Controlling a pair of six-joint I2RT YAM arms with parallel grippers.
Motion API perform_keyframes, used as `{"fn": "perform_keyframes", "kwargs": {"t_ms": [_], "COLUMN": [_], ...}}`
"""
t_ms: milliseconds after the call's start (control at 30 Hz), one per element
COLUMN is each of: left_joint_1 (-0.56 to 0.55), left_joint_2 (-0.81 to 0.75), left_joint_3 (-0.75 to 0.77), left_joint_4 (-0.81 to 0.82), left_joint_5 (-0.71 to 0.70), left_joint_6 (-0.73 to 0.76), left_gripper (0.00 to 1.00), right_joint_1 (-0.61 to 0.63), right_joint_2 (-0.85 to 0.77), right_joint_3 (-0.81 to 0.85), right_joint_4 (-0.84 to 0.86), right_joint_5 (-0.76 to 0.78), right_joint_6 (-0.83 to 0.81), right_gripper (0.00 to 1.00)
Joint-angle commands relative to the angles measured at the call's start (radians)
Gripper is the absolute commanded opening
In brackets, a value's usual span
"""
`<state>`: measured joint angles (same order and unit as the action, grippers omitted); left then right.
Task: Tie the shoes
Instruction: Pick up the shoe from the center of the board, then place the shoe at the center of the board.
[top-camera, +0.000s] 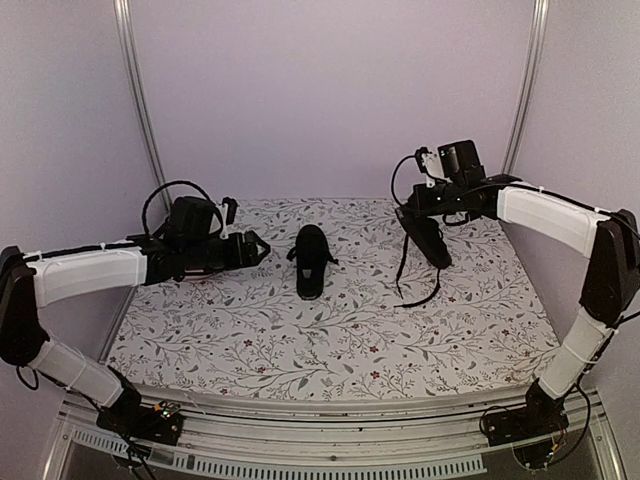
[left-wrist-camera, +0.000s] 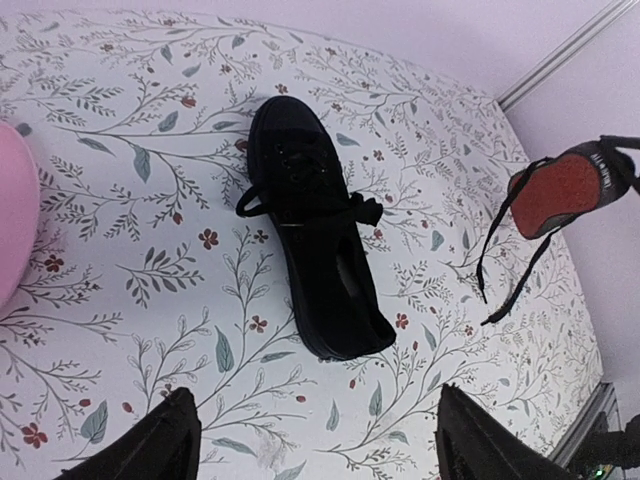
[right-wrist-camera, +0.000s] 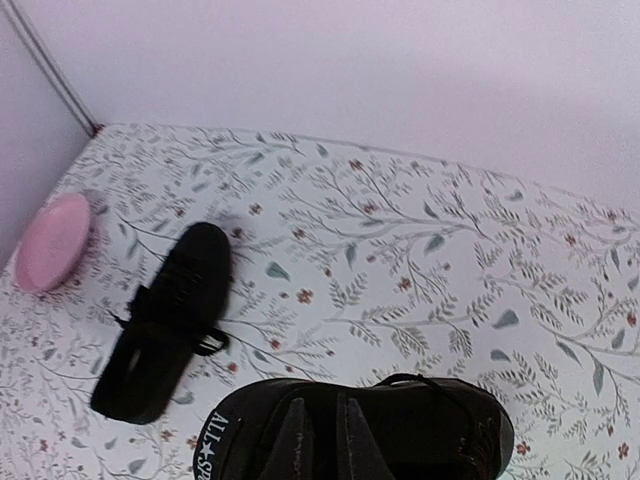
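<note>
One black shoe (top-camera: 310, 262) lies flat on the flowered mat at mid-table, its laces looped across its top (left-wrist-camera: 315, 240) (right-wrist-camera: 165, 320). My left gripper (top-camera: 256, 247) hovers just left of it, open, with nothing between its fingers (left-wrist-camera: 150, 450); the gap between the tips (left-wrist-camera: 315, 445) frames the mat below the shoe's heel. The second shoe (top-camera: 432, 243) is lifted off the mat at the right, tilted so its red sole (left-wrist-camera: 560, 195) shows. Its loose laces (top-camera: 415, 282) hang down. My right gripper (top-camera: 422, 218) (right-wrist-camera: 325, 440) is shut on this shoe (right-wrist-camera: 430, 425), fingers inside its opening.
A pink plate (right-wrist-camera: 52, 240) sits at the mat's left side, behind my left arm, also at the left edge of the left wrist view as the plate (left-wrist-camera: 10, 220). Pale walls with metal posts (top-camera: 140, 110) close in the back and sides.
</note>
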<state>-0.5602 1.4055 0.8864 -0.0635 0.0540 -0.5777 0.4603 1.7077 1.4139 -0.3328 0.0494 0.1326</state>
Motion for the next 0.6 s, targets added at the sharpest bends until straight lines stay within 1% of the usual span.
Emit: {"fn": "perform_keyframes", "kwargs": {"t_ms": [0, 167, 300, 400, 567], "left_joint_1": [0.021, 0.031, 0.037, 0.042, 0.052], "left_joint_2": [-0.096, -0.161, -0.212, -0.236, -0.245], "left_joint_3": [-0.052, -0.088, -0.127, -0.153, -0.176], "left_joint_4": [-0.010, -0.044, -0.051, -0.056, -0.059], "left_joint_5": [-0.003, -0.001, -0.012, -0.014, -0.016], "left_joint_6": [-0.018, -0.025, -0.038, -0.051, -0.060], "left_gripper": [0.81, 0.81, 0.81, 0.81, 0.81], "right_joint_1": [0.000, 0.000, 0.000, 0.000, 0.000], "right_joint_2": [-0.087, -0.074, -0.034, -0.004, 0.008], "right_joint_3": [0.057, 0.132, 0.221, 0.273, 0.267], "right_joint_4": [0.134, 0.197, 0.180, 0.156, 0.180], "right_joint_5": [-0.234, -0.329, -0.400, -0.510, -0.637], "right_joint_6": [-0.065, -0.080, -0.063, -0.018, 0.086], "right_gripper": [0.02, 0.02, 0.02, 0.02, 0.02]}}
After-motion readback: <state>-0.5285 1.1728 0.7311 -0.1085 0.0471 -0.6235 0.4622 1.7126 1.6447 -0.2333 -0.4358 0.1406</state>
